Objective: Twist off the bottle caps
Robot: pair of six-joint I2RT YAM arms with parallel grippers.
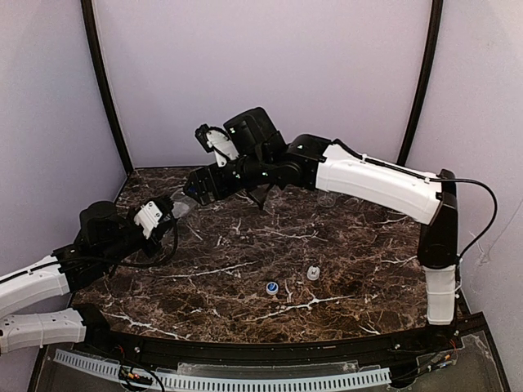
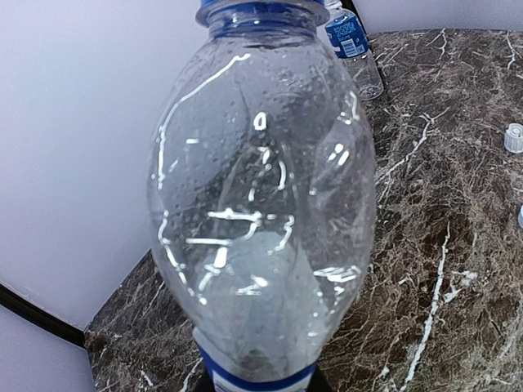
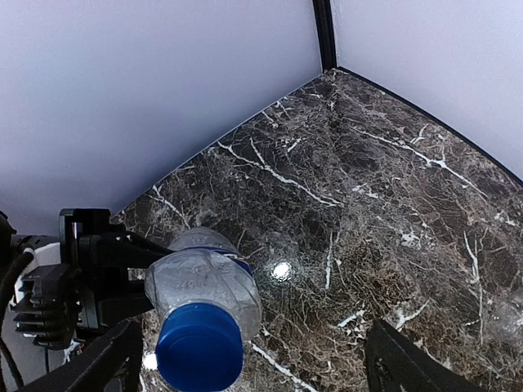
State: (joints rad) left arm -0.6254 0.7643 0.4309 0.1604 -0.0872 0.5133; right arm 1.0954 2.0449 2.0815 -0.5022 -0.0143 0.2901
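My left gripper (image 1: 161,216) is shut on the lower body of a clear bottle (image 2: 261,204) with a blue label, holding it tilted toward the right arm. Its dark blue cap (image 3: 200,347) is still on the neck. My right gripper (image 3: 253,351) is open around that cap, and the cap sits close to the left finger (image 3: 110,363). The right finger (image 3: 404,363) stands well apart from it. In the top view the right gripper (image 1: 198,188) hangs just over the bottle's top (image 1: 183,205). The bottle hides the left fingers in the left wrist view.
A pale blue-and-white cap (image 1: 271,287) and a white cap (image 1: 313,273) lie loose on the marble table (image 1: 245,261) near the middle front. A second bottle (image 2: 353,45) with a blue label stands at the back, behind the right arm (image 1: 376,180). Walls close the back and both sides.
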